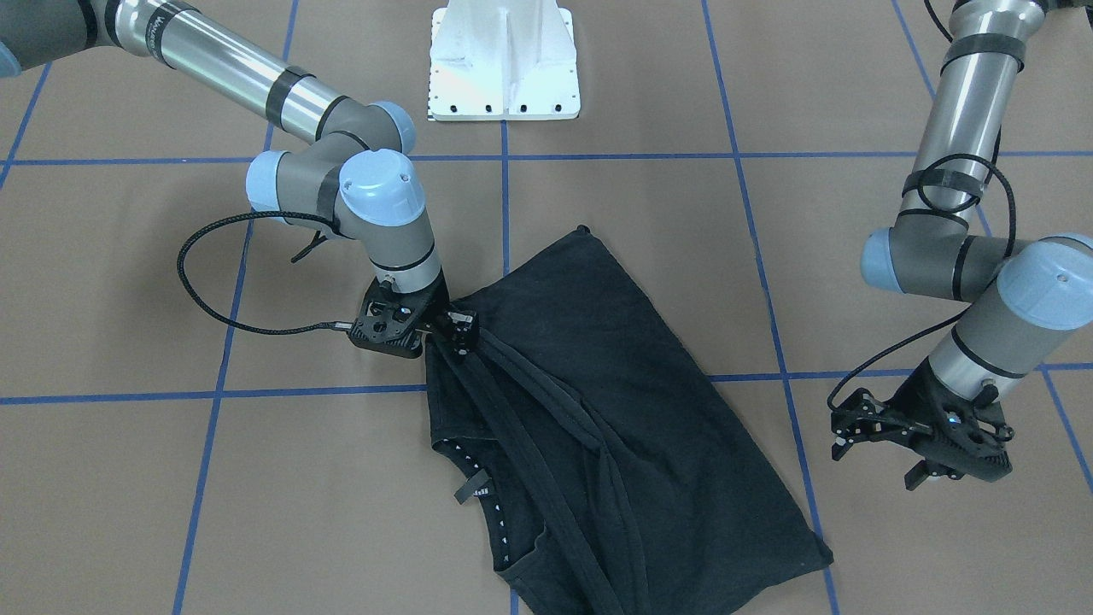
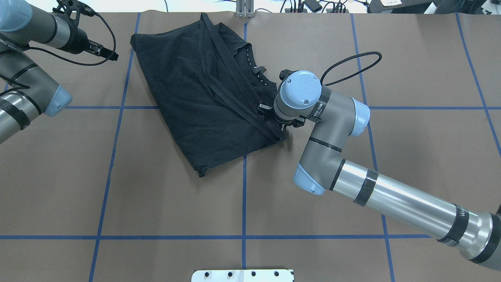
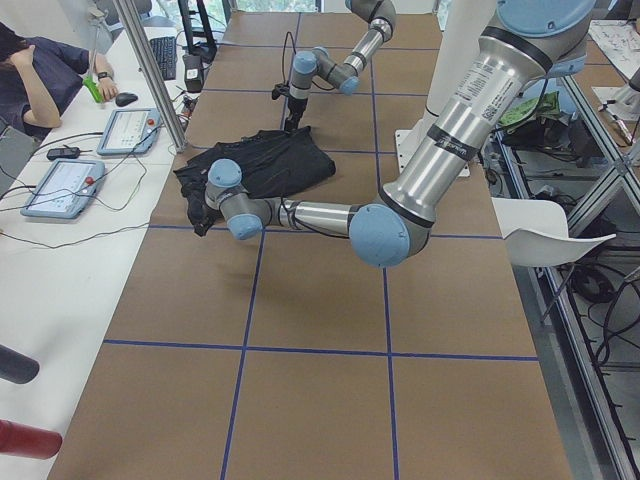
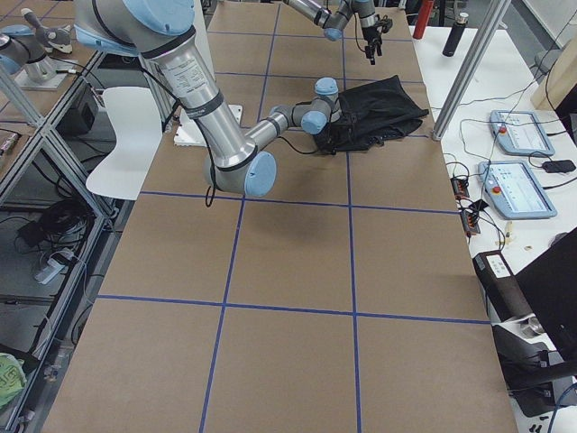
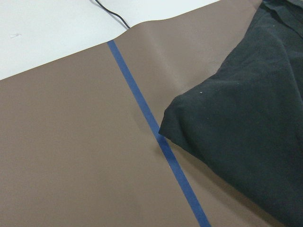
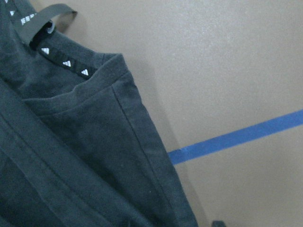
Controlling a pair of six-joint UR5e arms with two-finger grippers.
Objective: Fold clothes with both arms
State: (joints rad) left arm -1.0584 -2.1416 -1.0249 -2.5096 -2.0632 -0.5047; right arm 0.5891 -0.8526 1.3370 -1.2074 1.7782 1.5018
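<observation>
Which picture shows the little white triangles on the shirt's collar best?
The right wrist view: the triangles are close and sharp there. The front-facing and overhead views show them only as tiny dots. The side views are too far, and the left wrist view shows only a plain shirt corner.

Big brown table top [image 2: 176,203], flat and wide, cut into squares by blue tape lines [image 2: 243,196]. Along one side, a long white desk [image 3: 50,290]. On the desk, two flat screens [image 3: 62,187] with red buttons, a keyboard [image 3: 165,58], a mouse [image 3: 125,98] and thin wires. A person [image 3: 45,70] seated at the desk's far end, one arm up on it. A shiny metal post [image 3: 150,75] between desk and table. On the other side, a white chair [image 4: 126,135], metal rails and a grey floor [image 4: 27,316] with loose cables. Bright, even light all over.
</observation>
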